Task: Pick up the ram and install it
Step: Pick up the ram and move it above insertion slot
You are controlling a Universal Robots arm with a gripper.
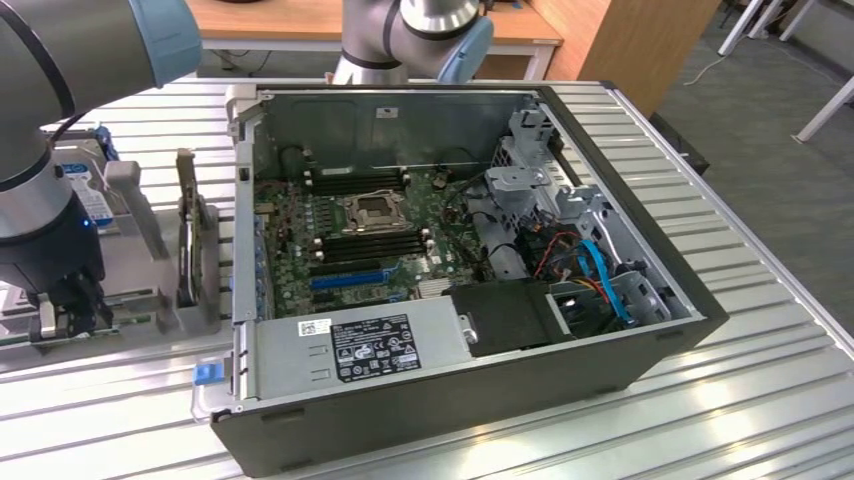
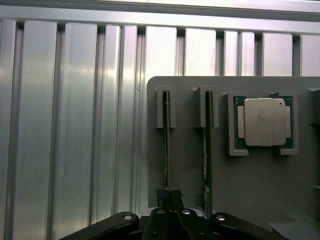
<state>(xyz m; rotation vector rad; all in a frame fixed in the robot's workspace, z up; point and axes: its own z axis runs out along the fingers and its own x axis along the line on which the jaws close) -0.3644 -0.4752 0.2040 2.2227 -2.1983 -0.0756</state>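
over gray holder tray, pincer closed on middle of ram, edge-up in slot; long axis runs straight ahead from pincer; second stick just beside.

Glossy ribbed metal table with bright reflections, matt smooth grey plastic holder, dull brushed-metal lid on the processor, thin green circuit-board ram, matt black gripper, dark matt computer case, wooden desk

Pincer closed on ram (edge-on), slotted grey holder, processor, ribbed table
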